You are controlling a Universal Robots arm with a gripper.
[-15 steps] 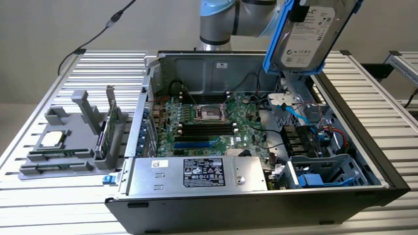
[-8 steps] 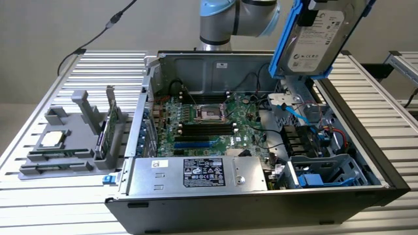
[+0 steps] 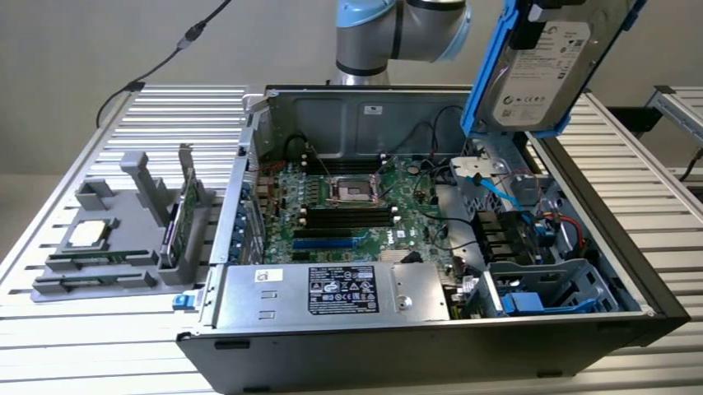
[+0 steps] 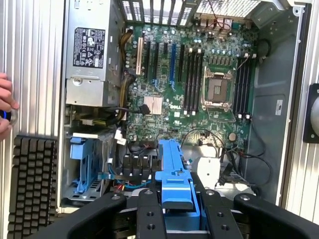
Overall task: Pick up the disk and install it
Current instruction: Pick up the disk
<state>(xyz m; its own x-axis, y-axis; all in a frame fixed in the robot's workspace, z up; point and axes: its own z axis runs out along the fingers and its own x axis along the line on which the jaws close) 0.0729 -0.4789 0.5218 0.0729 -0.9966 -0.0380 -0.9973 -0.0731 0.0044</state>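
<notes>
The disk (image 3: 538, 74), a silver-grey hard drive with a white label in a bright blue carrier, hangs upright and slightly tilted above the back right corner of the open computer case (image 3: 439, 354). My gripper (image 4: 179, 205) is shut on the disk, with a black finger (image 4: 149, 209) on each side of the blue carrier (image 4: 174, 169). The disk is clear of the case and touches nothing inside. Below it lie cables and the drive cage (image 3: 549, 288) with its blue rails.
Inside the case are the green motherboard (image 3: 341, 206) and a silver power supply box (image 3: 329, 292). On the exterior view's left, a grey fixture (image 3: 121, 239) holds a small square chip (image 3: 94, 234). A person's hand (image 4: 5, 104) and a black keyboard (image 4: 32, 184) lie beside the case.
</notes>
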